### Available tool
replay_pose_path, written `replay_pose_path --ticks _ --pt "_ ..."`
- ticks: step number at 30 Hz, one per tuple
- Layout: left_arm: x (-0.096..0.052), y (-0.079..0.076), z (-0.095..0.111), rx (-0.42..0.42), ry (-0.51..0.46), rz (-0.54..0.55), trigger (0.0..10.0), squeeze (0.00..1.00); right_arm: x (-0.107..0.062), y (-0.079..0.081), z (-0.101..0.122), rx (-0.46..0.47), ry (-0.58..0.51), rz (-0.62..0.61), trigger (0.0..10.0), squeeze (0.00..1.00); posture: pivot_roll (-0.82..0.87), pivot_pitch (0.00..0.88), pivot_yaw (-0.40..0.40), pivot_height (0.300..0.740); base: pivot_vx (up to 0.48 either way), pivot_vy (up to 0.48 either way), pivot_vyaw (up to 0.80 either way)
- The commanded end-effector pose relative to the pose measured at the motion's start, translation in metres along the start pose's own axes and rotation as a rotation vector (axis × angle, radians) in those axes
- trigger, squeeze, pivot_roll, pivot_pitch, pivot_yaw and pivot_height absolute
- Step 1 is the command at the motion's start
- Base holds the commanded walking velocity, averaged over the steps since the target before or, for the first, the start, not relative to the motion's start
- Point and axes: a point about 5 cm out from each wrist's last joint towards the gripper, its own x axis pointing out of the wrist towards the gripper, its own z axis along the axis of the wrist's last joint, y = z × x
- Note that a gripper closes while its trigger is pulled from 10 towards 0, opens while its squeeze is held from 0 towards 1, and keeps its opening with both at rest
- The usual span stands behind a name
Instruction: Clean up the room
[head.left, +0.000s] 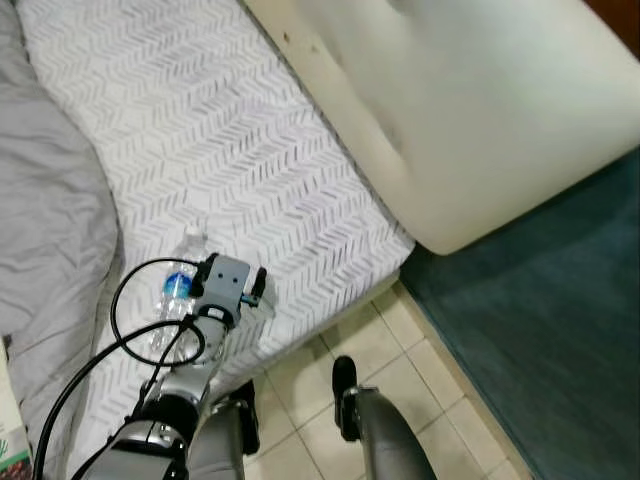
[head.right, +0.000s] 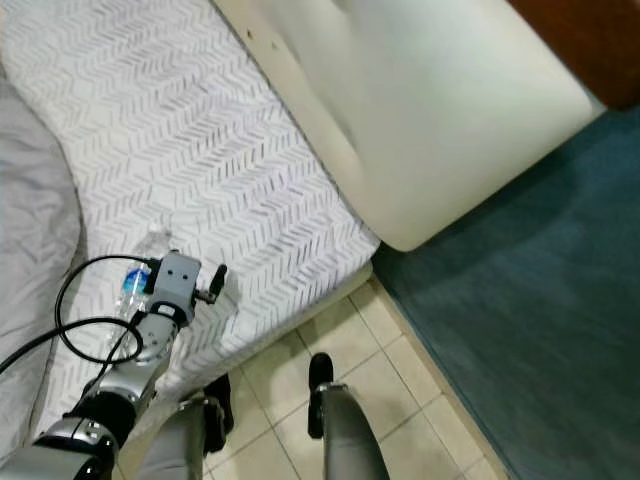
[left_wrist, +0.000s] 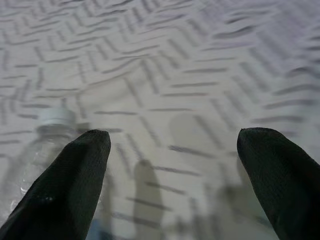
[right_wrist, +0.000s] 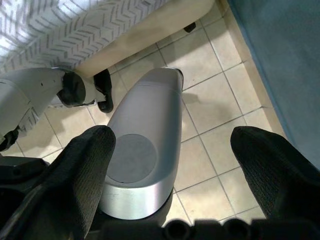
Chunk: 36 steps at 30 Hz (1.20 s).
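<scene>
A clear plastic bottle (head.left: 178, 288) with a white cap and blue label lies on the chevron-patterned bed sheet (head.left: 200, 130), near the bed's front edge. My left arm reaches over the sheet just right of the bottle. In the left wrist view my left gripper (left_wrist: 172, 145) is open above the sheet with nothing between its fingers. The bottle (left_wrist: 47, 137) lies beside one finger (left_wrist: 65, 185) and is partly hidden behind it. My right gripper (right_wrist: 172, 150) hangs open over my own leg and the tiled floor (right_wrist: 210, 100).
A grey blanket (head.left: 50, 200) covers the bed's left side. A big cream cushion (head.left: 470, 110) leans over the bed's far right. A teal wall rises right of the tiled floor (head.left: 385, 345). My feet (head.left: 344, 385) stand by the bed edge.
</scene>
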Motion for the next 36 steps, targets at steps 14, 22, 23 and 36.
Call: replay_pose_path --ticks 14,22,23,36 --pt "-0.023 0.047 -0.016 0.076 -0.007 0.21 10.0 0.0 -0.001 -0.003 -0.016 0.004 0.09 0.012 10.0 0.11 -0.38 0.658 -0.095 0.74 0.0 0.0 0.0" --pt "-0.048 0.068 -0.063 0.063 0.264 0.391 10.0 0.0 -0.002 -0.001 -0.016 0.002 0.102 0.029 10.0 0.11 -0.4 0.665 -0.112 0.74 0.0 0.0 0.0" --pt "-0.05 0.07 -0.064 0.066 0.274 0.4 10.0 0.0 -0.003 -0.001 -0.017 0.001 0.106 0.03 10.0 0.11 -0.4 0.665 -0.112 0.74 0.0 0.0 0.0" --pt "-0.065 0.035 -0.104 -0.237 0.613 0.243 0.0 0.0 0.007 0.0 -0.014 -0.005 0.085 0.051 10.0 0.11 -0.39 0.648 -0.115 0.74 0.0 0.0 0.0"
